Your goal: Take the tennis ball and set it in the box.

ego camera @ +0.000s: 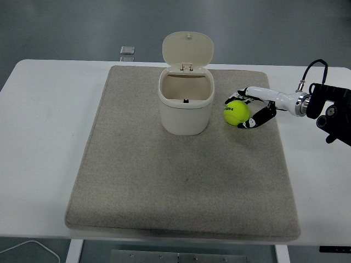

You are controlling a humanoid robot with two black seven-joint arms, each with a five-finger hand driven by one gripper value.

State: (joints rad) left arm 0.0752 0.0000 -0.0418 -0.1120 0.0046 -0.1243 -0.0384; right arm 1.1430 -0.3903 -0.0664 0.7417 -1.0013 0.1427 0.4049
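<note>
One white tabletop (44,137), carrying a large beige mat (181,181) that covers most of its middle. Off the mat's far left corner, beyond the tabletop's far edge: a small grey square object (127,50), too small to tell what it is. Below the near left edge: a loop of white cable (33,247).

Box (185,101): cream, rounded, standing upright on the far half of the mat; hinged lid (188,49) raised and leaning back, the inside open to view.

Tennis ball (237,112): yellow-green, dark print on its side, resting on the mat just right of the box, not touching it.

Right robot hand (248,108): white with black fingertips, reaching in from the right edge on a black arm (332,109). Fingers (237,98) curve over the ball's far side and the thumb (258,119) at its near right, so the robot hand cups the ball, which sits on the mat.
</note>
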